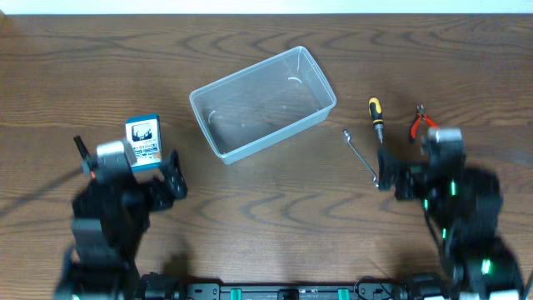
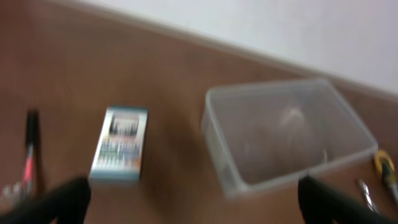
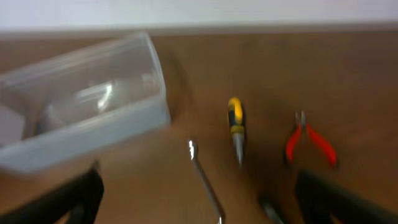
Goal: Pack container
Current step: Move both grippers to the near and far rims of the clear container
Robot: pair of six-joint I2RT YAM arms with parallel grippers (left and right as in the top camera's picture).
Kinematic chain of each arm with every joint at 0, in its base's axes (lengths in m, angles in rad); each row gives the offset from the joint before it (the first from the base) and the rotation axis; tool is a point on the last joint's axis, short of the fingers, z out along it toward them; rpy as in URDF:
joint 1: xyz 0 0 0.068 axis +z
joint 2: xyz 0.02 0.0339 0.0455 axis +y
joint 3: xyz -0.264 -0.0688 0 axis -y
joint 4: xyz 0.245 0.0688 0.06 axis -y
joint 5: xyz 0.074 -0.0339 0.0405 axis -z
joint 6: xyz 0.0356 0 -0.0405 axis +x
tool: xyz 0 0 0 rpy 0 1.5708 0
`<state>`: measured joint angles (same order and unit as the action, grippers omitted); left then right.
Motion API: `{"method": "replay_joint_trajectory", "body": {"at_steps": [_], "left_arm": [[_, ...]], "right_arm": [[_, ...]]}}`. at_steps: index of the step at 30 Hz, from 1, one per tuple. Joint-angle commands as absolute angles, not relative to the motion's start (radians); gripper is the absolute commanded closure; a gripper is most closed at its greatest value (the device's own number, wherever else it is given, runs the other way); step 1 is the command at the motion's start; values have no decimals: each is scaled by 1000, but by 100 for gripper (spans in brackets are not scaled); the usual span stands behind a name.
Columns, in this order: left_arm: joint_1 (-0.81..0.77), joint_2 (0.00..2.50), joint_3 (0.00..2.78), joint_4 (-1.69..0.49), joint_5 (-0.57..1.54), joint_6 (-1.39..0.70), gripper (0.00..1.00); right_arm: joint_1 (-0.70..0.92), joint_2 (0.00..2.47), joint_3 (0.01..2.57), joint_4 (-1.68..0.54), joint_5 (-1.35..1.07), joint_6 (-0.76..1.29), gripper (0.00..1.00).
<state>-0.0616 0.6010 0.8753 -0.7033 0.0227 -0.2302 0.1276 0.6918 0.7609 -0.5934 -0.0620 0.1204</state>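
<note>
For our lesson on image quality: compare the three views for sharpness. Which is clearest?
Overhead: clearest, container and screwdriver crisp, though the right arm looks smeared. Left wrist: soft throughout, the print on the blue-and-white box unreadable. Right wrist: blurred likewise, pliers and wrench fuzzy-edged.

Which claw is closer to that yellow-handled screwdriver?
Right. The right claw, open, sits just on the robot's side of the screwdriver; the left claw is far off, past the container, near the blue-and-white box.

The container (image 1: 275, 138) sits mid-counter (image 1: 266, 217), with a box (image 1: 143, 139) to its left and a wrench (image 1: 361, 156), screwdriver (image 1: 376, 118) and pliers (image 1: 422, 123) to its right.
</note>
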Motion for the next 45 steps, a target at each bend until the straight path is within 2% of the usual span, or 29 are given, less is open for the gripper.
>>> {"method": "replay_joint_trajectory", "body": {"at_steps": [1, 5, 8, 9, 10, 11, 12, 13, 15, 16, 17, 18, 19, 20, 21, 28, 36, 45], "left_arm": [[-63, 823, 1101, -875, 73, -198, 2], [-63, 1053, 1368, -1177, 124, -196, 2], [-63, 1150, 1457, -1284, 124, -196, 2], [-63, 1167, 1464, -1291, 125, -196, 2], [-63, 1180, 1464, -1295, 133, -196, 2], [-63, 1192, 1464, -1297, 151, -196, 2], [-63, 1199, 1464, -1297, 171, -196, 2], [-64, 1207, 1464, -1296, 178, -196, 4], [-77, 1218, 1464, -1300, 174, -196, 26], [-90, 1222, 1464, -1303, 172, -196, 37], [-102, 1226, 1464, -1304, 171, -196, 45], [-121, 1231, 1464, -1304, 171, -196, 60], [-141, 1237, 1464, -1305, 168, -196, 68], [-167, 1245, 1464, -1305, 165, -196, 89], [-181, 1249, 1464, -1304, 165, -196, 94], [-331, 1313, 1433, -1301, 87, -196, 94], [-455, 1467, 1408, -1205, 81, -172, 94], [-483, 1664, 1408, -1104, 82, -126, 94]], "right_arm": [[124, 936, 1036, -778, -83, 62, 1], [125, 1219, 1387, -1068, -99, 21, 1], [125, 1343, 1567, -1167, -228, 7, 1], [125, 1372, 1606, -1166, -268, -19, 16], [125, 1396, 1639, -1158, -298, -43, 40], [125, 1420, 1668, -1150, -303, -46, 58], [126, 1440, 1692, -1147, -303, -46, 62], [126, 1464, 1716, -1144, -298, -46, 71], [133, 1518, 1762, -1140, -274, -46, 95], [137, 1541, 1779, -1140, -273, -46, 99], [143, 1565, 1795, -1140, -273, -46, 99], [151, 1594, 1813, -1140, -273, -47, 99], [161, 1625, 1830, -1138, -273, -47, 99], [175, 1667, 1851, -1132, -273, -51, 99], [181, 1684, 1859, -1129, -273, -54, 99], [266, 1865, 1885, -1092, -272, -143, 99], [284, 1975, 1885, -1066, -250, -181, 99], [289, 1999, 1885, -1017, -236, -252, 99]]}}
